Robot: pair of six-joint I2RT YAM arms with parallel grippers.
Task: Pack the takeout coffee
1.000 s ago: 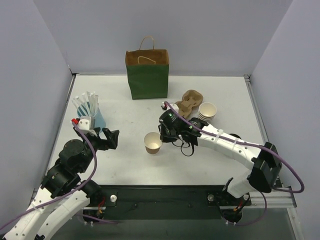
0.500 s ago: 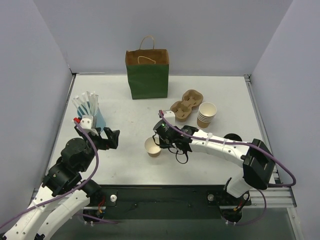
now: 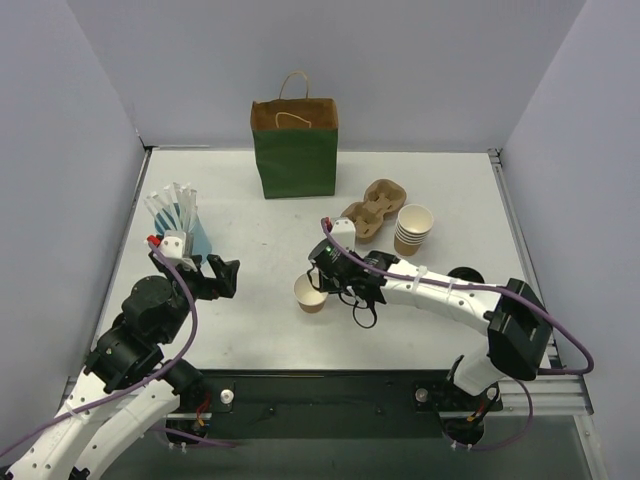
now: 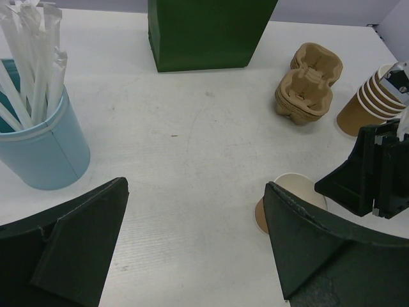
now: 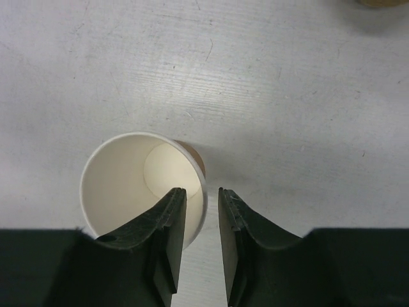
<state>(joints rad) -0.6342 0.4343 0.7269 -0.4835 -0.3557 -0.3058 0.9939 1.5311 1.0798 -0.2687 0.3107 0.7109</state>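
No lidded takeout coffee is in view. A single unlidded kraft cup (image 3: 311, 293) with a white inside stands upright mid-table; it also shows in the left wrist view (image 4: 295, 187) and the right wrist view (image 5: 128, 185). My right gripper (image 3: 323, 284) (image 5: 202, 192) straddles the cup's right rim, one finger inside and one outside. The jaws stand narrowly apart, with a small gap on each side of the wall. My left gripper (image 3: 222, 272) (image 4: 195, 192) is wide open and empty, above the table left of the cup.
A green paper bag (image 3: 295, 160) (image 4: 204, 32) stands open at the back. A pulp cup carrier (image 3: 368, 212) (image 4: 307, 86) and a stack of unlidded cups (image 3: 414, 228) (image 4: 367, 105) sit at the right. A blue cup of wrapped straws (image 3: 185, 230) (image 4: 38, 147) stands at the left.
My right gripper has moved left and down onto the single cup's rim, and the cup has shifted slightly toward the near edge. The left arm has hardly moved.
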